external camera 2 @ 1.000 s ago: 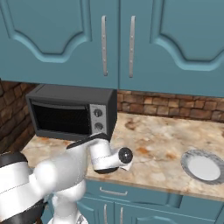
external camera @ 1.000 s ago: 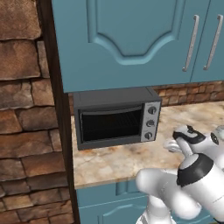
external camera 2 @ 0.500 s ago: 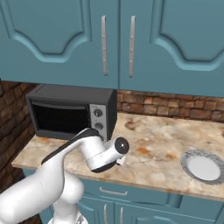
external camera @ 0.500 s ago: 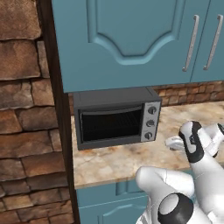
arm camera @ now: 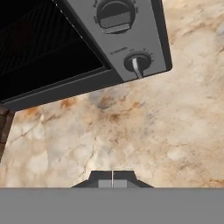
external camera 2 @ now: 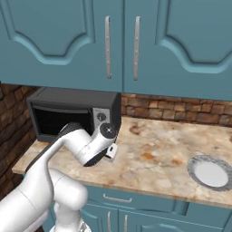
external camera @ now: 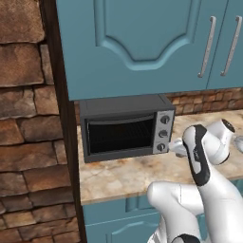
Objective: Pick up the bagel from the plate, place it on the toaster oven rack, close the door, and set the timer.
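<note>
The black toaster oven stands on the counter against the brick wall, and its door [external camera: 121,135] [external camera 2: 54,120] [arm camera: 39,48] is shut. Thin wires of the toaster oven rack [external camera: 118,133] show faintly through the dark glass. The bagel is hidden. The plate [external camera 2: 194,164] lies bare at the counter's right. My gripper [external camera: 176,148] [arm camera: 112,177] is shut on nothing and hovers low over the counter, just right of the oven's control strip. The timer [external camera: 161,147] [arm camera: 137,62], the lowest knob, sits ahead of the fingertips and apart from them.
Two more knobs [external camera: 164,119] [arm camera: 114,15] sit above the timer. Teal wall cabinets [external camera 2: 122,41] hang close over the oven. A brick pillar [external camera: 28,118] closes off the left side. Marbled counter [external camera 2: 158,149] stretches between oven and plate.
The arm has reached out, and the hand has moved left across the counter toward the oven's knobs. The gripper has stayed shut.
</note>
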Motion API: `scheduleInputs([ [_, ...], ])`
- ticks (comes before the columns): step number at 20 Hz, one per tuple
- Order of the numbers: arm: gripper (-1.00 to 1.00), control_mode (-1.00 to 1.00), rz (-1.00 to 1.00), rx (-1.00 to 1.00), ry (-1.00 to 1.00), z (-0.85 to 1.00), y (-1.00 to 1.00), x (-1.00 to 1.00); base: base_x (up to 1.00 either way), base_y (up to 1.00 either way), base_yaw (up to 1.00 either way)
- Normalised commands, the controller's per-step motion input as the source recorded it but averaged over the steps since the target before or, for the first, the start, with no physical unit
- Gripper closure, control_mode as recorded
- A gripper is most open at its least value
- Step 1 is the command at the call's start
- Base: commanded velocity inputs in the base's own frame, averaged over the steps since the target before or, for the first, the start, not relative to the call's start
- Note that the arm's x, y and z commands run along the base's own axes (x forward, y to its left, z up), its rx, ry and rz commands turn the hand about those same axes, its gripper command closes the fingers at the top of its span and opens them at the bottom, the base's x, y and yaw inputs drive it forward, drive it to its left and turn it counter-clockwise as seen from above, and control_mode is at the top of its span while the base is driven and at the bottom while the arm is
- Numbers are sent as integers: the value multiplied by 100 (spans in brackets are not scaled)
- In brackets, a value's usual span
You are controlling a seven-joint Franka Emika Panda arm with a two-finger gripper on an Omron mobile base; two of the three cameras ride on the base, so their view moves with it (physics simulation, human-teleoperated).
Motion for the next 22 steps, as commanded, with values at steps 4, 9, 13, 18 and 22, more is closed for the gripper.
scheduleInputs([
  [4, 100, -100, -1, -8, -8, 0, 19, 1, 0, 0, 0],
  [9, 100, -100, -1, -14, -2, 0, 14, 18, 0, 0, 0],
  [13, 100, -100, -2, -25, 0, 0, 13, 25, 0, 0, 0],
  [18, 100, -100, -1, -23, 0, 0, 12, 31, 0, 0, 0],
  [22, 100, -100, -1, -22, 2, 0, 3, 27, 0, 0, 0],
])
